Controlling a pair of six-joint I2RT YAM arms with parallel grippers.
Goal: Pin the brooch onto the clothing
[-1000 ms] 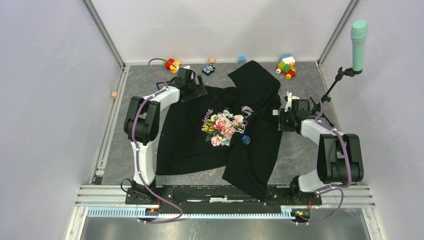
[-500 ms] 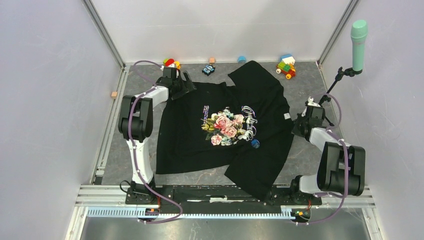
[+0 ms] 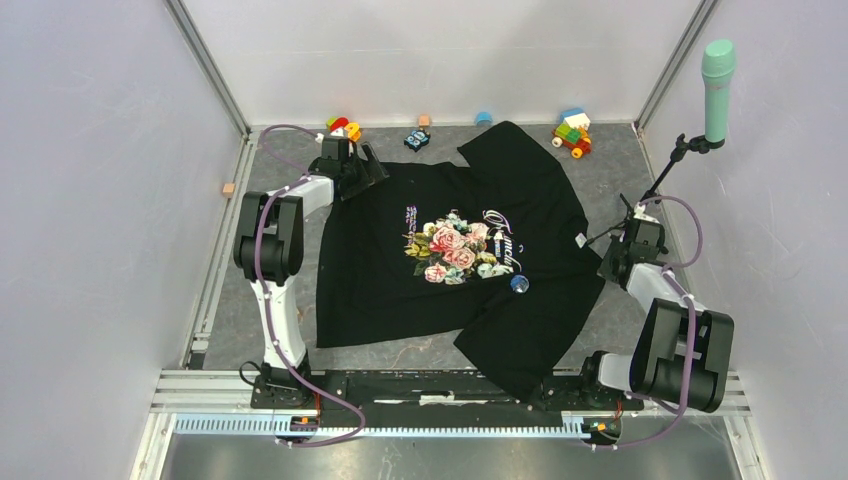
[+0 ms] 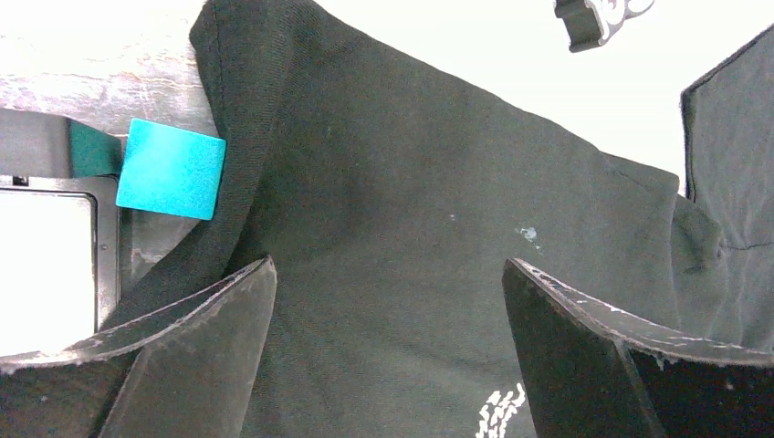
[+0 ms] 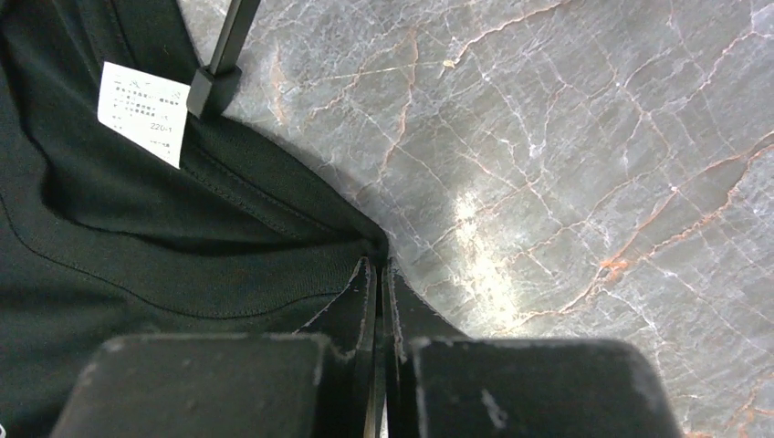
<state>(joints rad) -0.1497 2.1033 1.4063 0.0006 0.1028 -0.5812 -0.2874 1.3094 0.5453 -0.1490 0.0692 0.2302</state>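
The grey marbled counter (image 3: 600, 170) carries a black T-shirt (image 3: 400, 290), spread out with its rose print (image 3: 452, 252) facing up. The left tool (image 4: 388, 266) hangs over the far left hem corner of the T-shirt, its fingers wide apart and holding nothing. The right tool (image 5: 381, 274) is pressed together on the right edge of the cloth. The small blue brooch (image 3: 519, 284) lies on the T-shirt, just right of the print. A teal cube (image 4: 172, 169) sits beside the hem, and a white label (image 5: 144, 114) shows near the pinched edge.
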